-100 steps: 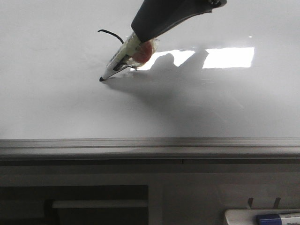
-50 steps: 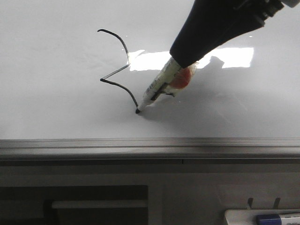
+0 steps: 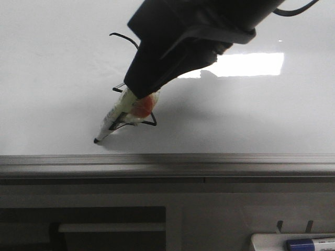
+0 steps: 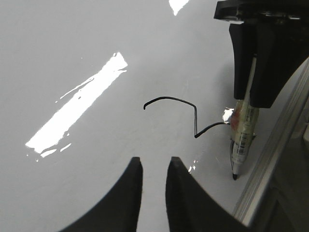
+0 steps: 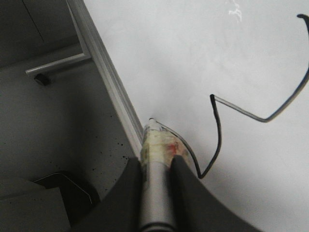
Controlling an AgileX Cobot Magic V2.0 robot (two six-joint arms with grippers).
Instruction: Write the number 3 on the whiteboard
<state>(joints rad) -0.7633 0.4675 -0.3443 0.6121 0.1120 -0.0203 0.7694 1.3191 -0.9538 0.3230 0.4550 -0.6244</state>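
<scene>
The whiteboard (image 3: pixel 251 115) is glossy white with a grey rim (image 3: pixel 167 159) along its near edge. The number 3 (image 3: pixel 123 36) is a thin black angular line, and the arm hides its middle in the front view. It also shows in the left wrist view as the black line (image 4: pixel 195 121) and in the right wrist view (image 5: pixel 217 128). My right gripper (image 3: pixel 141 94) is shut on a taped marker (image 3: pixel 118 117), tip down at the board near the rim. My left gripper (image 4: pixel 153 162) hovers over bare board beside the 3, jaws slightly apart and empty.
A small white tray (image 3: pixel 272 241) holding a blue-capped marker (image 3: pixel 309 243) sits below the board at the front right. Bright light glare (image 3: pixel 251 64) lies on the board's far right. Dark floor and a metal frame (image 5: pixel 58 65) lie beyond the rim.
The right gripper swung the marker tip from the lower right end of the 3 leftward to near the rim. A new bottom stroke shows, and the arm now covers the 3's middle.
</scene>
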